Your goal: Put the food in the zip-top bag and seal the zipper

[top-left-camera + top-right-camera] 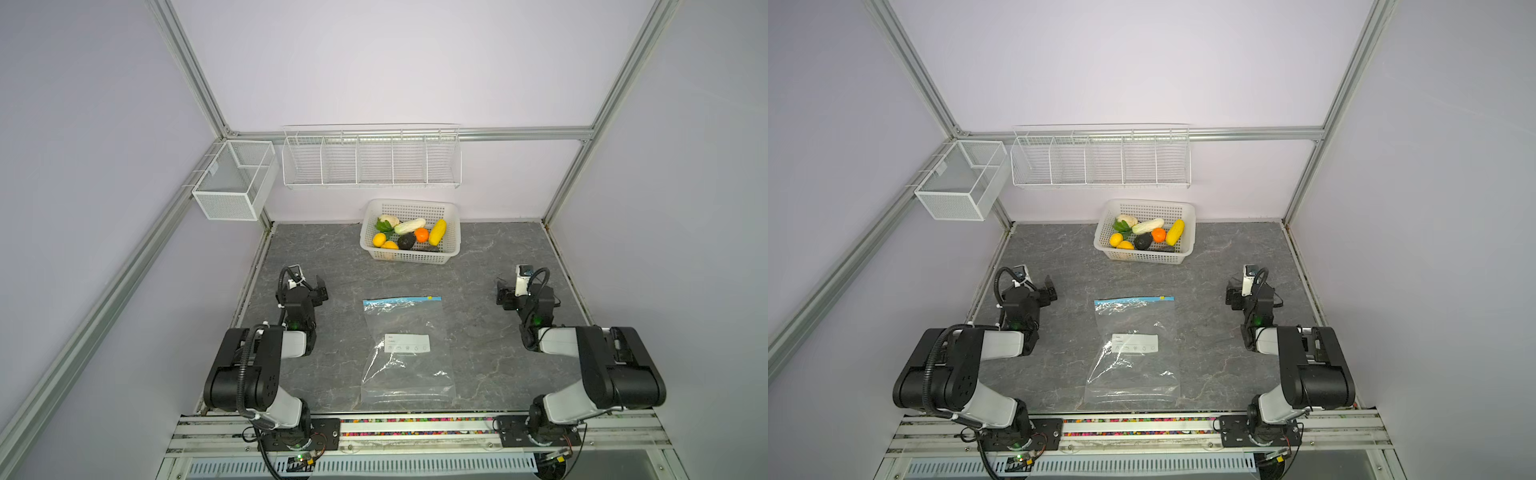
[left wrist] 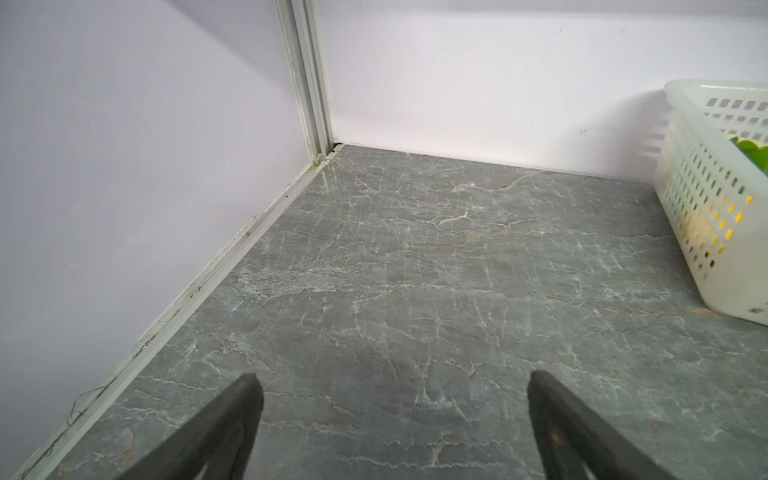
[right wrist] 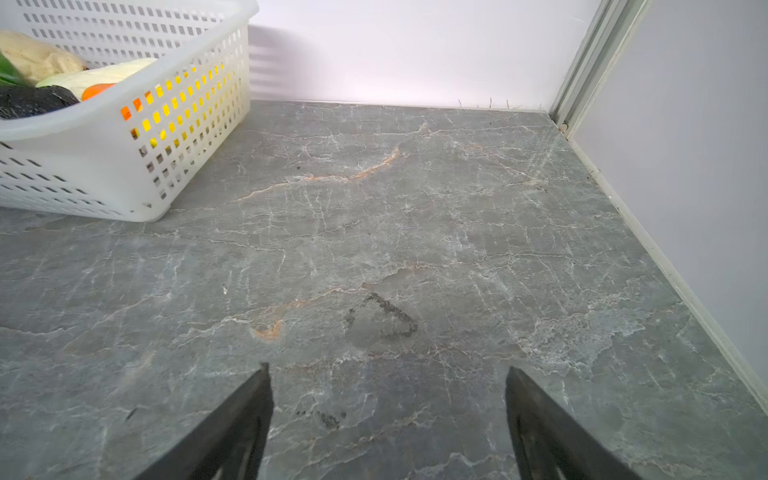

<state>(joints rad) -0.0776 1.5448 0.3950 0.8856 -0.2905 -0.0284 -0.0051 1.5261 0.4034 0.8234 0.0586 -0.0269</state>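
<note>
The clear zip-top bag (image 1: pixel 409 361) (image 1: pixel 1133 365) lies flat and empty in the middle of the grey table, its blue zipper (image 1: pixel 399 300) (image 1: pixel 1129 300) on the far edge with a yellow slider (image 1: pixel 430 297) at the right end. The food (image 1: pixel 421 235) (image 1: pixel 1158 235) sits behind it in a white perforated basket (image 1: pixel 409 259) (image 1: pixel 1144 258): corn (image 1: pixel 437 232), avocado (image 3: pixel 33 102), lemon (image 1: pixel 379 239), greens (image 2: pixel 752 151). My left gripper (image 1: pixel 320 290) (image 2: pixel 392 382) is open over bare table left of the bag. My right gripper (image 1: pixel 503 297) (image 3: pixel 388 374) is open to the bag's right.
A white wire shelf (image 1: pixel 372 160) hangs on the back wall and a mesh box (image 1: pixel 235 180) on the left frame. The basket (image 2: pixel 706 208) (image 3: pixel 124 166) stands near the back wall. Aluminium posts mark the back corners; walls close both sides.
</note>
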